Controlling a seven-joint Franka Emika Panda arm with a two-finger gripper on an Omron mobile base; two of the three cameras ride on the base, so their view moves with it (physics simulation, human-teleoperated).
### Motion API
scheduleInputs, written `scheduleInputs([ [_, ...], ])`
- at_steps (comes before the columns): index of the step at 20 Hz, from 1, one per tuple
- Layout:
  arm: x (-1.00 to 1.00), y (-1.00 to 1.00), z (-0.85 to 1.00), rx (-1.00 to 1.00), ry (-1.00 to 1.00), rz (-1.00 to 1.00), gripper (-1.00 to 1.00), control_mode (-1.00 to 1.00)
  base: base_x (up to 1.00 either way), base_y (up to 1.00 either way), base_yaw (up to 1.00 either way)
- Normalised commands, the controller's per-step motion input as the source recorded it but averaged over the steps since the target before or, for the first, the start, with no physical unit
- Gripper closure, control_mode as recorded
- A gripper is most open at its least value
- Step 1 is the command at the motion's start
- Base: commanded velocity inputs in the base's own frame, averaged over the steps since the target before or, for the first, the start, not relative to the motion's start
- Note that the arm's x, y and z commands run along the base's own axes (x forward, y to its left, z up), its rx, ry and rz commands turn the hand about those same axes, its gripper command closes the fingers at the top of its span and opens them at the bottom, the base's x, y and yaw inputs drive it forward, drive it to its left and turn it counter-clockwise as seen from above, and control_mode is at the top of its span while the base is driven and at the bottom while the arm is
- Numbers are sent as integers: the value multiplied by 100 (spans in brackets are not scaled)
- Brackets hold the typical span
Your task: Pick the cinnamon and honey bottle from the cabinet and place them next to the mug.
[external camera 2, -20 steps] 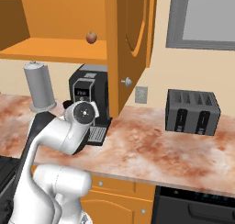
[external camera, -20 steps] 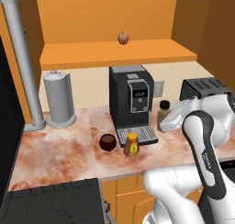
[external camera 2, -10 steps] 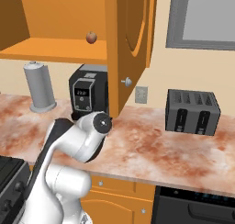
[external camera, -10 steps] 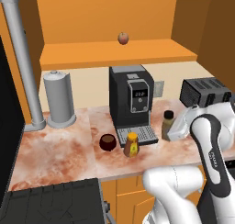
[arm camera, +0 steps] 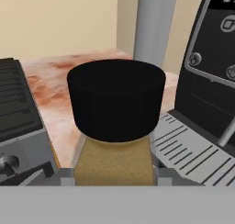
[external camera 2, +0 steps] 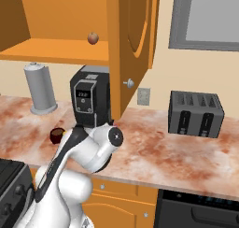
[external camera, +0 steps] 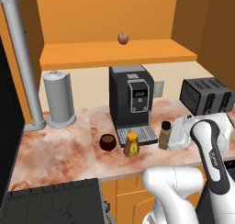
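Observation:
My gripper is shut on the cinnamon, a slim jar with a black cap and brown powder. I hold it upright, low over the counter, just right of the coffee machine's drip tray. In the hand view the cinnamon stands close between my gripper's fingers. The amber honey bottle stands on the counter in front of the drip tray, with the dark brown mug at its left. The mug also shows left of my arm. Whether the jar touches the counter I cannot tell. The cabinet shelf is above.
A black coffee machine stands behind the mug and bottles. A grey paper towel roll is at the left and a toaster at the right. An apple lies on the cabinet shelf. The open cabinet door hangs overhead.
My gripper has carried the cinnamon downward, from level with the coffee machine's middle to low over the counter beside the drip tray. The mug and honey bottle have stayed put.

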Motion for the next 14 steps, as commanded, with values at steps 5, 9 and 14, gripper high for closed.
scheduleInputs([
  [5, 20, 0, -45, 3, 0, 15, 100, -100, 0, 0, 0],
  [9, 24, -1, -21, 3, 0, 14, 100, -100, 0, 0, 0],
  [14, 27, 0, -1, 0, 4, 11, 100, -100, 0, 0, 0],
])
